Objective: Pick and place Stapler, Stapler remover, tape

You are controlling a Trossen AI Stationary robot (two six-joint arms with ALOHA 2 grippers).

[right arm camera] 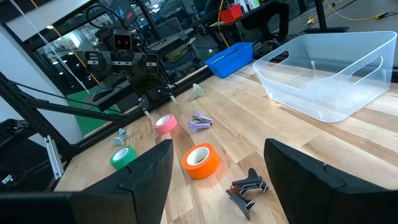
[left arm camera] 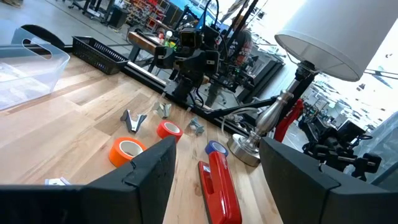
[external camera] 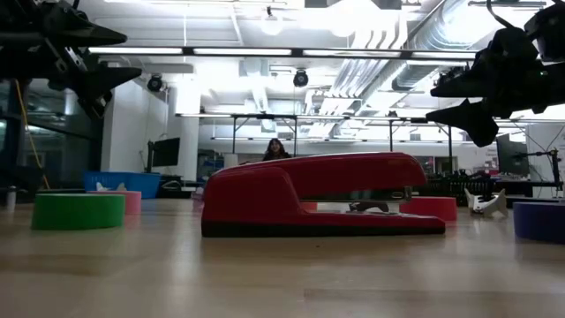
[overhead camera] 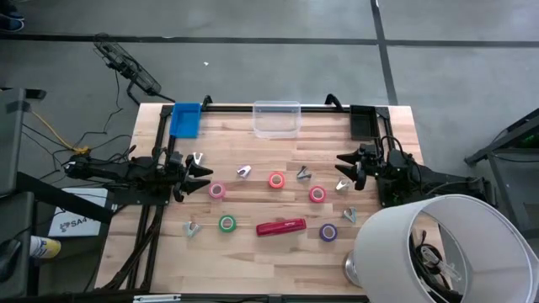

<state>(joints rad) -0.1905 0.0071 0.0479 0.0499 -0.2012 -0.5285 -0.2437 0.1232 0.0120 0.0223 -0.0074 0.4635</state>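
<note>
The red stapler point(overhead camera: 281, 227) lies flat on its dark underside near the table's near edge, and shows in the low view point(external camera: 322, 194) and the left wrist view point(left arm camera: 221, 186). Tape rolls lie flat around it: pink point(overhead camera: 217, 191), green point(overhead camera: 226, 223), purple point(overhead camera: 328, 232), red point(overhead camera: 317, 194) and orange-red point(overhead camera: 277, 180). Several silvery staple removers point(overhead camera: 244, 172) are scattered between them. My left gripper point(overhead camera: 202, 175) hovers open above the table beside the pink roll. My right gripper point(overhead camera: 347, 164) hovers open over the table's right part, near a remover point(overhead camera: 343, 185).
A clear plastic bin point(overhead camera: 277, 118) stands at the far edge, between a blue basket point(overhead camera: 185, 119) and a black basket point(overhead camera: 363, 122). A lamp with a white shade point(overhead camera: 438, 252) stands at the near right corner. A person shows far off in the room point(external camera: 275, 148).
</note>
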